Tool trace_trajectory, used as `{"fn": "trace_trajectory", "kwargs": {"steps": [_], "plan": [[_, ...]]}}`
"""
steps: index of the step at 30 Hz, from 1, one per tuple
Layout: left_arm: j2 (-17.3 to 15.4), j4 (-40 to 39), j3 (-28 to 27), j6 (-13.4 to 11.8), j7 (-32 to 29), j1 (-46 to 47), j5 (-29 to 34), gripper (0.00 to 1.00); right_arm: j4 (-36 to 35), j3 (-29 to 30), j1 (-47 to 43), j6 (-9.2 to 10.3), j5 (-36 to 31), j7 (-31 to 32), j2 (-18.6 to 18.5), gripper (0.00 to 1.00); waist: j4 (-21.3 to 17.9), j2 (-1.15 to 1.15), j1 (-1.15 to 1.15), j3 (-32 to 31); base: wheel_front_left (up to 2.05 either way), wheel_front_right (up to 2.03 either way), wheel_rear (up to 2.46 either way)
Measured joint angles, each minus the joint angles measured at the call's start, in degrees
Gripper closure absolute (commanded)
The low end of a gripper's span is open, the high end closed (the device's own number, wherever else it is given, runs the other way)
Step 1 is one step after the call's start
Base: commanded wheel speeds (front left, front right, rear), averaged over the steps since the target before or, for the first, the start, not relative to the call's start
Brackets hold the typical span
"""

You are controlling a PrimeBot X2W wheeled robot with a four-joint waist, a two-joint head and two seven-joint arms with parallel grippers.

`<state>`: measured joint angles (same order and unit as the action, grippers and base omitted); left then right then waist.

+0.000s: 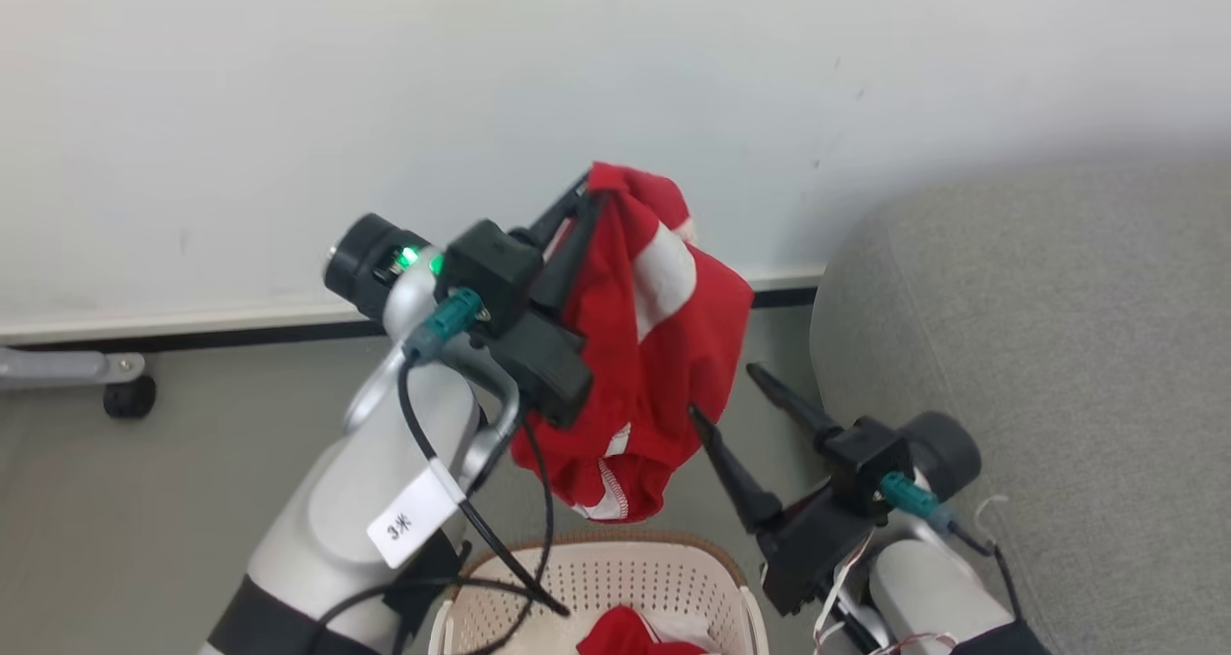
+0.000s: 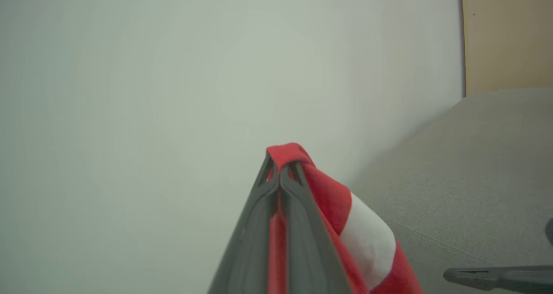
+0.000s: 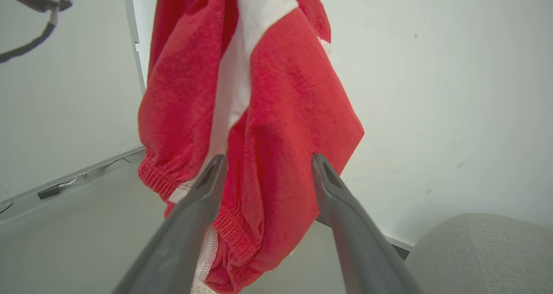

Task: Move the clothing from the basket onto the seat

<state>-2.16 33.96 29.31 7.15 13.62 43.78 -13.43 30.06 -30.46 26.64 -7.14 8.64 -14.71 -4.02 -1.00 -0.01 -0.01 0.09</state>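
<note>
Garment lifted, not yet delivered.
Left claw (image 1: 591, 198) is gripping the clothing (image 1: 664, 347) above the basket (image 1: 615, 578), left of the seat (image 1: 1058, 347); right claw (image 1: 721, 390) is hanging open; more red fabric (image 1: 630, 636) is lying inside.

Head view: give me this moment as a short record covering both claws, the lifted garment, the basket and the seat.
left claw: shut on garment, held above basket
right claw: open, tips near garment's lower edge; contact unclear
garment: red with white panels, hanging bunched
basket: more red clothing inside
seat: grey, right of basket
</note>
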Motion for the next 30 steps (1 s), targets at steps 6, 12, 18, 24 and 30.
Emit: {"fn": "trace_trajectory", "kwargs": {"steps": [6,12,18,24,30], "plan": [[-0.03,-4.38,4.33,0.42,-1.68,-3.07,-2.43,1.0,1.97,-3.56,-0.13,0.0,1.46,0.0,0.02,0.0,0.12,0.0,0.0,-3.0,0.0,0.0,0.0],[-0.03,-7.99,8.0,0.41,-3.34,-4.32,-4.87,1.0,3.9,-3.8,0.44,0.0,2.02,0.0,0.0,0.0,1.11,0.01,0.01,-3.97,0.0,0.0,0.0],[-0.08,-10.35,9.54,-0.15,-4.49,-5.32,-7.03,1.0,6.05,-3.52,1.09,0.0,2.32,0.01,0.01,0.0,2.14,0.01,0.01,-4.16,0.0,0.0,0.0],[-0.1,-12.23,9.65,-0.67,-5.55,-6.11,-7.86,1.0,8.15,-3.96,2.68,0.0,2.97,0.01,0.02,0.7,2.78,0.01,0.02,-4.13,0.0,0.0,0.0],[-0.12,-12.5,9.56,-1.16,-6.36,-6.76,-8.39,1.0,9.07,-4.91,3.46,0.0,3.55,0.01,0.02,1.0,3.13,0.01,0.01,-4.15,0.0,0.0,0.0]]}}
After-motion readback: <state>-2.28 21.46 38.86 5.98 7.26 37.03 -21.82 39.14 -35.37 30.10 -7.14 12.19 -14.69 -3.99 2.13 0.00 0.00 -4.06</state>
